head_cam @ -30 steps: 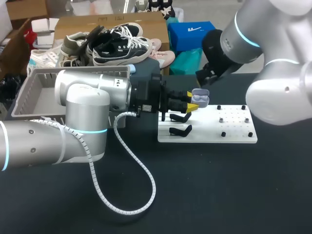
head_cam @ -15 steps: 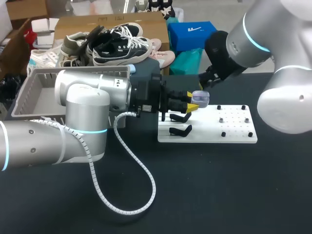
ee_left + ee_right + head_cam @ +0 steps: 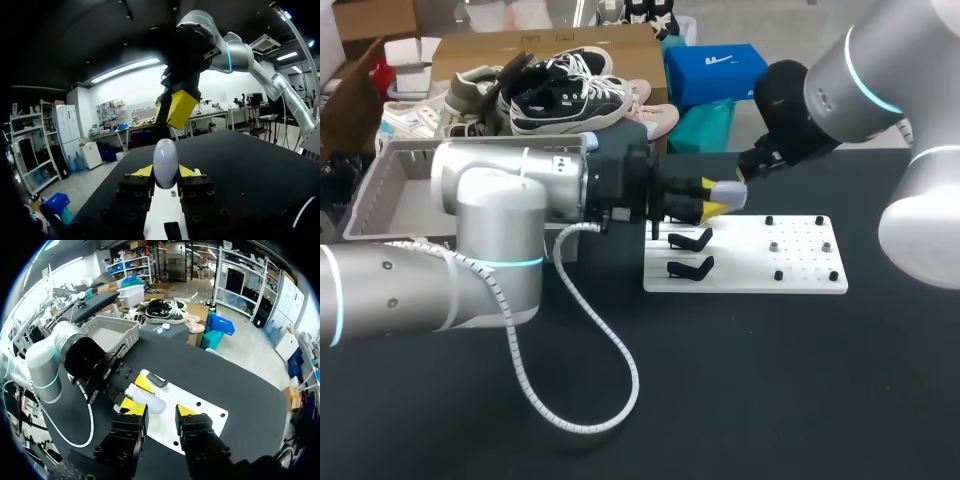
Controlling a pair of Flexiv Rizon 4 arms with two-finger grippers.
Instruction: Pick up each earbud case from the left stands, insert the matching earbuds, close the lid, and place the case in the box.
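Observation:
A pale lilac earbud case (image 3: 732, 194) with its lid down is held above the white stand board (image 3: 800, 270). My left gripper (image 3: 714, 200) is shut on it from two sides; in the left wrist view the case (image 3: 165, 161) sits upright between the yellow tips. My right gripper (image 3: 161, 411) stands open with nothing between its fingers. It hovers just above and behind the case (image 3: 146, 397), and shows from the left wrist as yellow tips (image 3: 176, 107) ahead of the case. Two black stands (image 3: 690, 241) on the board are bare.
A grey plastic basket (image 3: 380, 190) stands at the table's back left, behind my left arm. Small pegs (image 3: 775, 245) dot the right half of the board. A white cable (image 3: 610, 350) loops over the black table in front of the left arm.
The case's lid, up a second ago, is now down. My right arm has drawn back to the right and up. The left gripper has risen slightly with the case.

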